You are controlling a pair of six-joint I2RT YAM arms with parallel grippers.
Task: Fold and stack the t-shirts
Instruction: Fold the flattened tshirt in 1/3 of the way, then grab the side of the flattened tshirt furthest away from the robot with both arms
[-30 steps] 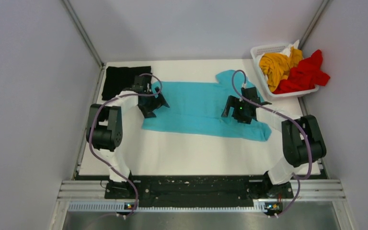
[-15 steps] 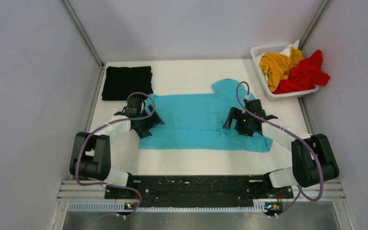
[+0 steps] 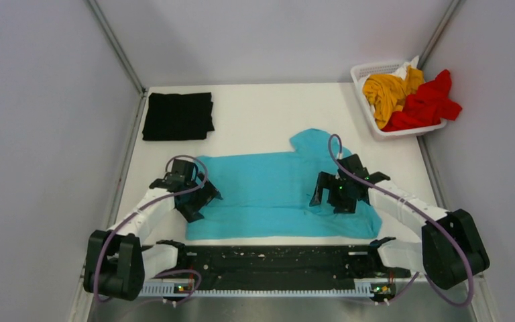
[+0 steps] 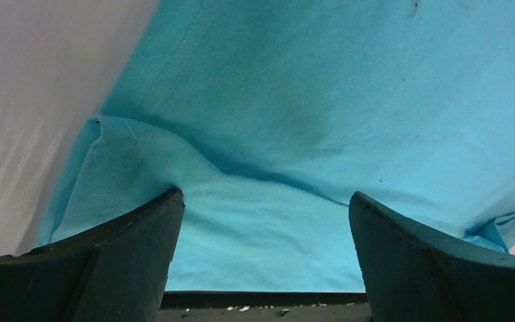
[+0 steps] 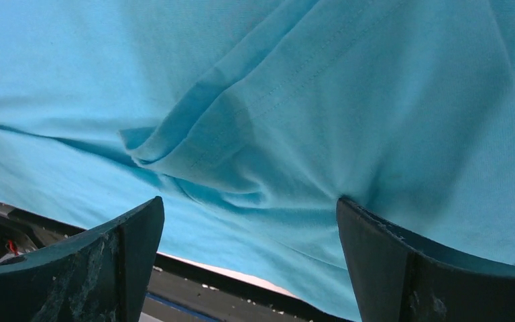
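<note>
Your left gripper (image 3: 200, 200) and right gripper (image 3: 328, 198) both have their fingers spread apart, tips pressed onto the turquoise t-shirt (image 3: 268, 194), one near each end.

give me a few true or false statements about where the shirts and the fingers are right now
The black t-shirt lies folded at the far left corner of the table. True.
The red t-shirt and mustard t-shirt are in the white basket. True.
The turquoise t-shirt is in the basket. False: it lies spread on the table, near the arms' bases.
The left fingers are shut. False: they stand wide apart over turquoise cloth.
</note>
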